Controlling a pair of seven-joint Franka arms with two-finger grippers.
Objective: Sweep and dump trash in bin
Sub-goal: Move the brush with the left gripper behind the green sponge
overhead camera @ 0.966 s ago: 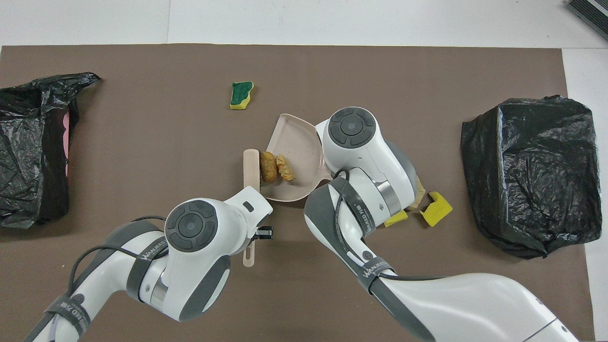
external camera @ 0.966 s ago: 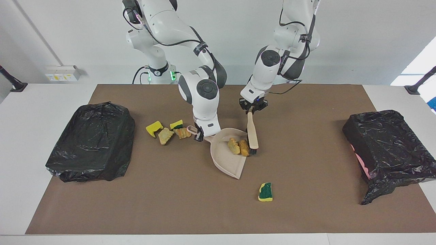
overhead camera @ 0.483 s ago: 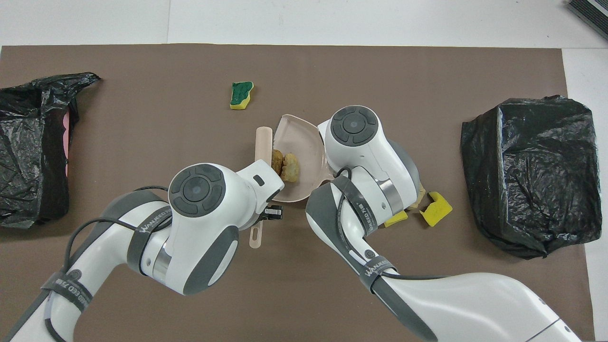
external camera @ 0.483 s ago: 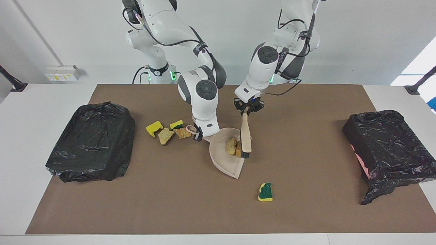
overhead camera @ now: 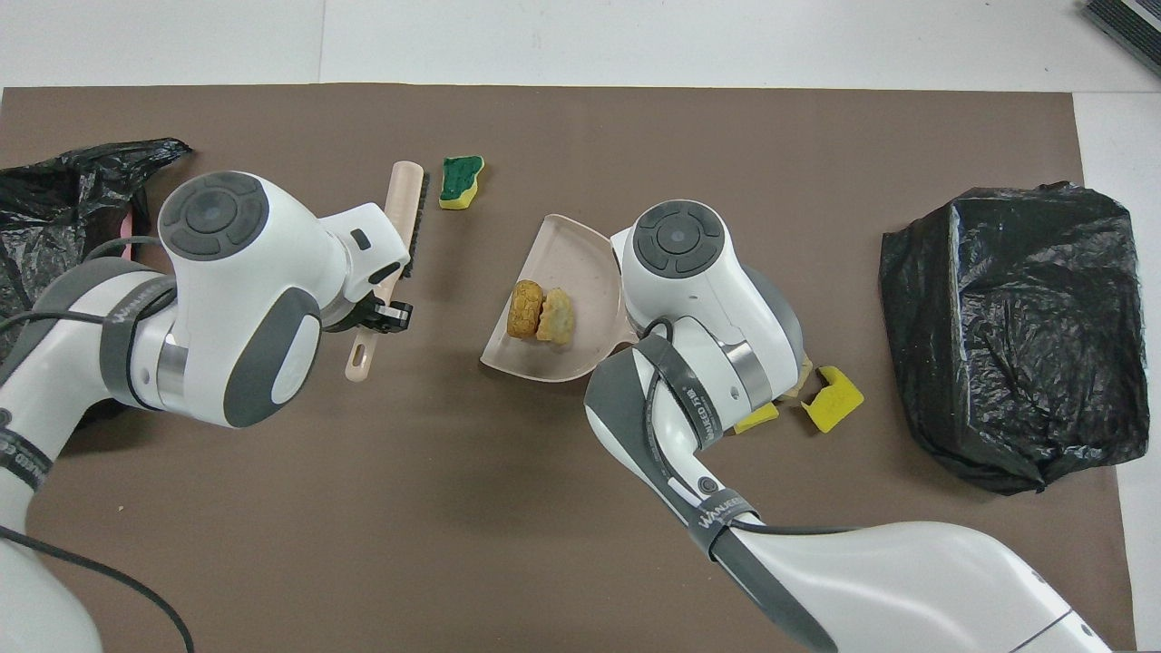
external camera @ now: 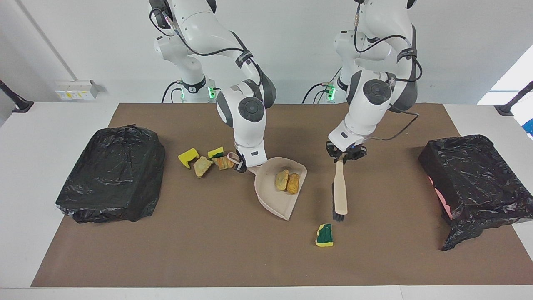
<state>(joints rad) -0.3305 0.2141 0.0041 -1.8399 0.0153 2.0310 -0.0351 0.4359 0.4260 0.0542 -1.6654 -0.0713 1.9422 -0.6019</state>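
On the counter (external camera: 62, 116), mid-mat:
left end effector (external camera: 344, 156): clamped on brush (external camera: 340, 193), beside sponge scrap (external camera: 324, 235)
right end effector (external camera: 241, 166): gripping dustpan (external camera: 275, 196) handle
pan: two bread chunks (external camera: 287, 181)

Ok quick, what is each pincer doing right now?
Left pincer: shut on the brush handle.
Right pincer: shut on the dustpan handle.

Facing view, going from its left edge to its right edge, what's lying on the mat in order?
Black bag → yellow sponge piece → dustpan → green-backed sponge → brush → second black bag.
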